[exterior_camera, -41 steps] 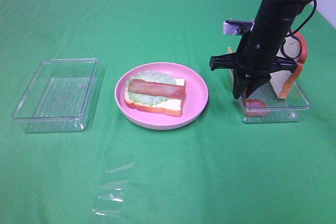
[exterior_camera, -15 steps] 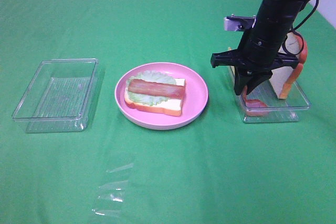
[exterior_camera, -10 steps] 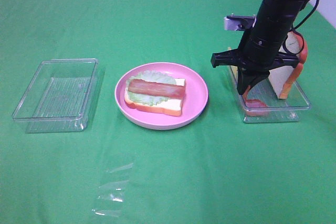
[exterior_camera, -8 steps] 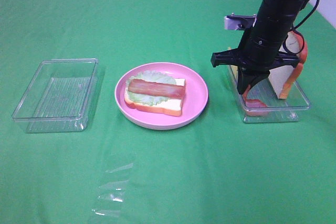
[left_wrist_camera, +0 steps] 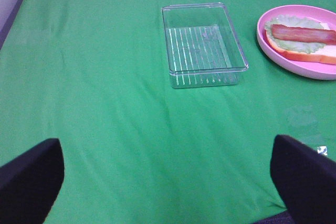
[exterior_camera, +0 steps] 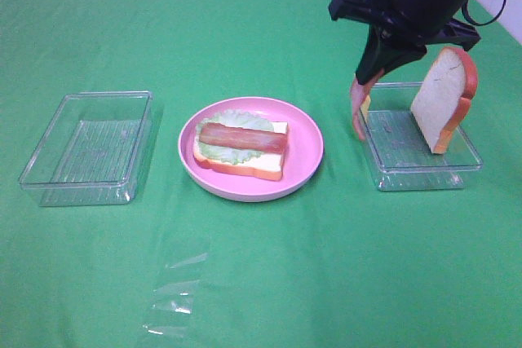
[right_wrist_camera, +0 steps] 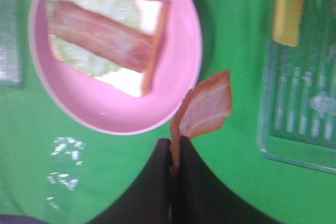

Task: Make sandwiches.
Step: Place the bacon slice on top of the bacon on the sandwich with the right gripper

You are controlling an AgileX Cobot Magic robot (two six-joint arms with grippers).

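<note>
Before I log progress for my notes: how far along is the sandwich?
Done: a bread slice, lettuce and one bacon strip are stacked on the pink plate. In hand: the right gripper is shut on a second bacon strip, hanging between the clear tray and the plate. Left: laying that strip, then the cheese and the top bread slice, both in that tray.

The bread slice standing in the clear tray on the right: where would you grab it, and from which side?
Probably by its rounded top edge, coming straight down from above. The bread slice stands on edge, tilted, in the tray, so its top rises well above the walls. Both flat faces are exposed there and can be pinched. Its lower part sits inside the tray, where the walls would likely get in the way.
</note>
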